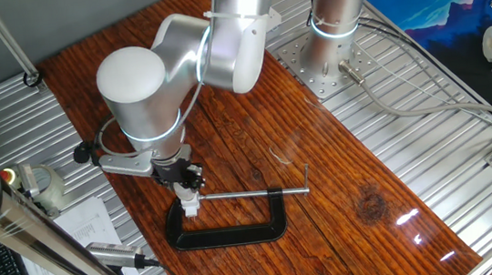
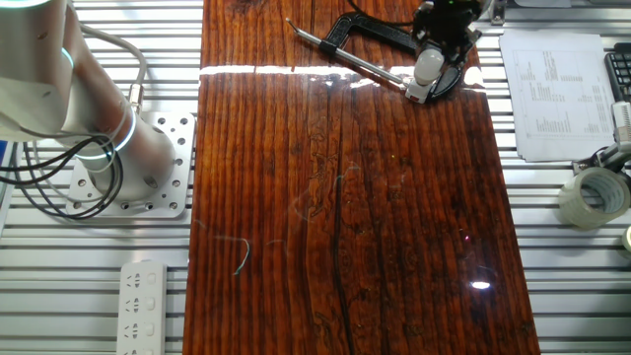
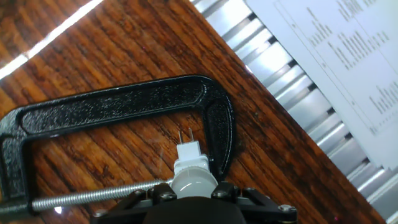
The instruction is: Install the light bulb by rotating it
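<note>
- The fingers (image 3: 186, 198) are closed narrowly on the light bulb (image 3: 189, 174), gripping its white body from both sides; in the hand view the bulb's narrow base and two thin pins point away from the camera toward the wood.
- In one fixed view the fingers (image 1: 188, 198) point straight down from the wrist, with the light bulb (image 1: 189, 203) at their tips, just at the threaded rod of the black C-clamp (image 1: 228, 226).
- The other fixed view shows the fingers (image 2: 434, 59) and the light bulb (image 2: 424, 69) tilted slightly, with the bulb's lower end over a small white block (image 2: 416, 92) at the end of the clamp's rod; whether the bulb touches it I cannot tell.
- The arm (image 1: 174, 63) bends over the tabletop (image 1: 323, 175) from its base (image 1: 331, 28) on a bolted plate, with the big elbow joint above the hand.
- The C-clamp (image 3: 124, 106) lies flat on the wood, its open side facing the hand camera, the bulb inside its curve near the jaw end.
- The clamp sits near one edge of the wooden tabletop (image 2: 345, 217), just beside the ribbed metal surface; the rest of the wood beyond it lies open.
- Printed paper sheets (image 2: 552, 94) lie on the metal just past that edge, near the clamp.
- A roll of tape (image 2: 592, 197) lies further along the metal, well apart from the hand.
- A white power strip (image 2: 143, 306) lies at the opposite side, near the arm's base.
</note>
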`<state>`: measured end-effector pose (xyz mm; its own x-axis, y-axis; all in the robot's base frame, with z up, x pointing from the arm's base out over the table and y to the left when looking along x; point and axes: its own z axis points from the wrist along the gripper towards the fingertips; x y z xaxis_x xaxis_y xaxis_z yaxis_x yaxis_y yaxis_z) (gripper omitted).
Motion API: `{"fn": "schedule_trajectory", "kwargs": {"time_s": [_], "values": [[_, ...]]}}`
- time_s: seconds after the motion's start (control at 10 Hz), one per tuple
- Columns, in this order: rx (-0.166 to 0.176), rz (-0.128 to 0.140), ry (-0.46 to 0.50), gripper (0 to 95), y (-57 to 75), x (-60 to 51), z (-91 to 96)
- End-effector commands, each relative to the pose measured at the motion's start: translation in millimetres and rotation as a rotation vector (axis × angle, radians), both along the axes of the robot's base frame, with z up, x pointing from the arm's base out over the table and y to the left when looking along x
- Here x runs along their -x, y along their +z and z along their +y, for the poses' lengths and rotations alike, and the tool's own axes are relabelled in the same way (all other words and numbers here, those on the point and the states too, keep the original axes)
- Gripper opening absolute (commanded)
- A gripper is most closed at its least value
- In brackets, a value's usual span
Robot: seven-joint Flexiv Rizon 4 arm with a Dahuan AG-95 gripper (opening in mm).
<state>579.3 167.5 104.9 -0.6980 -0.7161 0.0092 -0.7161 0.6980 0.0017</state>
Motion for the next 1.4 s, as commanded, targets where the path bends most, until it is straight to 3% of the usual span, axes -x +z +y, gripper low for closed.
{"fn": "schedule_trajectory", "kwargs": {"time_s": [0.1,1.0,1.4], "values": [[0.001,-0.001,-0.079,0.0,-1.5,-0.9,-1.3],[0.009,0.033,-0.401,0.0,-1.0,-1.2,-0.8],[0.012,0.036,-0.531,0.0,-1.0,-1.2,-0.8]]}}
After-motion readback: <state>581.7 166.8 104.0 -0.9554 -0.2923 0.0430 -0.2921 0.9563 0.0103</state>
